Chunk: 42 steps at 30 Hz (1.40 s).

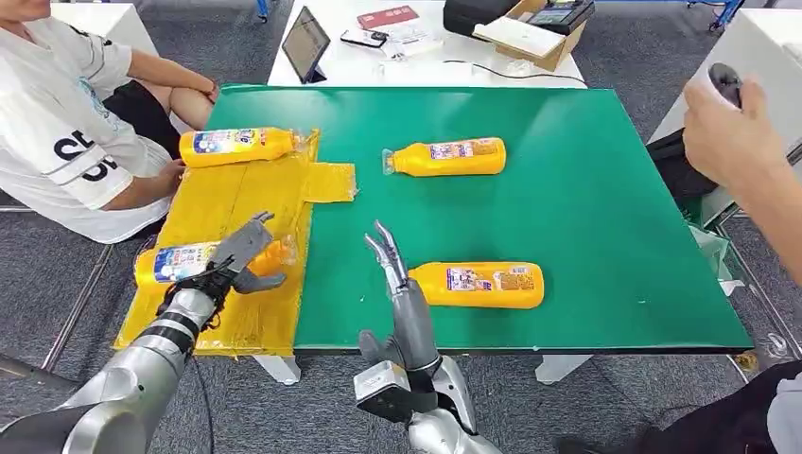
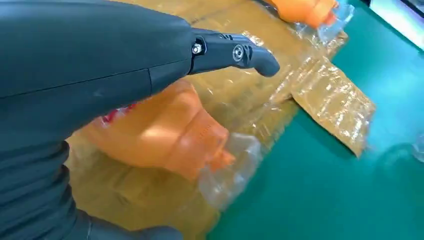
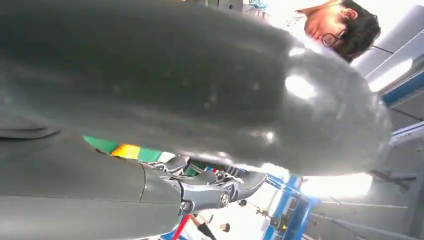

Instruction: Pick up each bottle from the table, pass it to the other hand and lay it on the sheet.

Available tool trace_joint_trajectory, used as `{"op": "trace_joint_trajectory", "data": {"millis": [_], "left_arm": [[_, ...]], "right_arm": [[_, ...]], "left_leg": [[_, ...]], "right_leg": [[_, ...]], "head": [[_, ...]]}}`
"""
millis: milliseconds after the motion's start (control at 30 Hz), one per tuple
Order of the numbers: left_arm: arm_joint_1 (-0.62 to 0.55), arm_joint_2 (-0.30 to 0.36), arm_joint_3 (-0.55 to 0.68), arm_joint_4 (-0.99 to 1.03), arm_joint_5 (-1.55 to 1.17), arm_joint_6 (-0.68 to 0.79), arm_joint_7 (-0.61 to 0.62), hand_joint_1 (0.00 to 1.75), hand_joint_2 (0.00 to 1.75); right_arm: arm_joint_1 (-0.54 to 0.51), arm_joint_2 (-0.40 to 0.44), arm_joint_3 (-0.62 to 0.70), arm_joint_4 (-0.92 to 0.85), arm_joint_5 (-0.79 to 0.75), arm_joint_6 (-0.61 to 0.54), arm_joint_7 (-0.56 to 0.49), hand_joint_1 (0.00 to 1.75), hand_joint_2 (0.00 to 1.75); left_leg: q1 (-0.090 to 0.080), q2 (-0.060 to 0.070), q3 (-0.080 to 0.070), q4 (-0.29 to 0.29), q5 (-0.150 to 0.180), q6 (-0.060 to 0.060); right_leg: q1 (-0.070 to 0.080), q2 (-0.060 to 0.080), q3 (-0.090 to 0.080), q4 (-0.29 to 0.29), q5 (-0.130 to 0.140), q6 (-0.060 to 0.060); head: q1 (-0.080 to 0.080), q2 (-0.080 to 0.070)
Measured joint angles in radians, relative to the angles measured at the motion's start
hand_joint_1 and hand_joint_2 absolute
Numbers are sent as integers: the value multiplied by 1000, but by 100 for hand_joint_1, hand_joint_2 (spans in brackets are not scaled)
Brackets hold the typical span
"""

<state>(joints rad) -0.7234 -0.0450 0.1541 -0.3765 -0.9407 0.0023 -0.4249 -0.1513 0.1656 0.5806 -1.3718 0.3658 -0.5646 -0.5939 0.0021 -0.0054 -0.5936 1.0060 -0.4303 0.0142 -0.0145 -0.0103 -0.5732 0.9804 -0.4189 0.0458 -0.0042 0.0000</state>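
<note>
Two orange bottles lie on the yellow sheet [image 1: 255, 199] on the left of the green table [image 1: 586, 189]: one at its far end [image 1: 236, 145], one near the front [image 1: 180, 262]. My left hand [image 1: 236, 255] hovers over the near bottle's neck with its fingers spread. In the left wrist view the hand [image 2: 100, 60] stretches above that bottle [image 2: 165, 130], which rests on the sheet [image 2: 325, 95]. Two more bottles lie on the green top, at the middle [image 1: 449, 156] and near the front [image 1: 482, 284]. My right hand [image 1: 388, 260] stands with straight fingers, empty, just left of the front bottle's cap.
A person [image 1: 57, 123] sits at the left by the sheet. Another person's hand [image 1: 728, 132] holds a dark device at the right. Behind the green table a white table [image 1: 416, 66] carries a tablet [image 1: 305, 44] and boxes.
</note>
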Motion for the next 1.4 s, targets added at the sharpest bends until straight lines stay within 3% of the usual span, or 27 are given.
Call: {"op": "trace_joint_trajectory", "data": {"millis": [33,233,267,433,633,733,767,1033,1200,1400], "left_arm": [[0,-2,3,-1,0,-1,0,0,0],[17,-21,26,-21,162,64,-63,0,0],[24,-28,38,-30,228,84,-76,0,175],[66,-58,62,-112,534,148,-146,0,175],[154,-81,8,-319,624,522,-272,0,175],[237,-96,-81,-499,705,600,-277,0,175],[263,-103,-119,-562,717,605,-277,0,175],[469,-150,-349,-849,797,592,-272,0,175],[581,-159,-423,-885,786,659,-276,0,175],[621,-161,-453,-903,641,696,-277,0,175]], "right_arm": [[0,1,0,2,0,0,0,0,0],[0,1,0,9,2,8,0,0,0],[0,1,0,12,4,9,2,0,0],[-1,3,1,36,22,14,10,0,0],[-7,5,3,63,47,2,19,0,0],[-10,4,3,73,55,-21,24,0,0],[-12,3,2,76,59,-30,26,0,175],[-24,-50,-50,93,234,-66,148,0,175],[-23,-113,-132,95,328,-58,231,0,175],[-33,-150,-216,103,377,20,324,0,175]], "left_leg": [[0,0,0,0,0,0],[1,0,-1,0,0,0],[1,0,-2,0,0,0],[1,0,-6,0,0,0],[1,0,-8,0,0,0],[1,0,-10,0,0,0],[0,0,-11,0,0,0],[-1,0,-11,0,-1,1],[-1,0,-12,1,-1,1],[-1,0,-12,1,-1,1]], "right_leg": [[0,0,0,0,0,0],[1,0,-2,0,0,0],[1,0,-3,0,0,0],[0,0,-6,0,0,0],[0,0,-8,0,0,0],[0,0,-10,0,0,0],[0,0,-11,0,0,0],[-1,0,-11,-1,0,0],[-1,0,-12,-1,0,0],[0,0,-12,-1,0,0]], "head": [[0,0],[0,0],[0,0],[0,0],[0,0],[0,0],[0,0],[0,0],[0,0],[0,0]]}}
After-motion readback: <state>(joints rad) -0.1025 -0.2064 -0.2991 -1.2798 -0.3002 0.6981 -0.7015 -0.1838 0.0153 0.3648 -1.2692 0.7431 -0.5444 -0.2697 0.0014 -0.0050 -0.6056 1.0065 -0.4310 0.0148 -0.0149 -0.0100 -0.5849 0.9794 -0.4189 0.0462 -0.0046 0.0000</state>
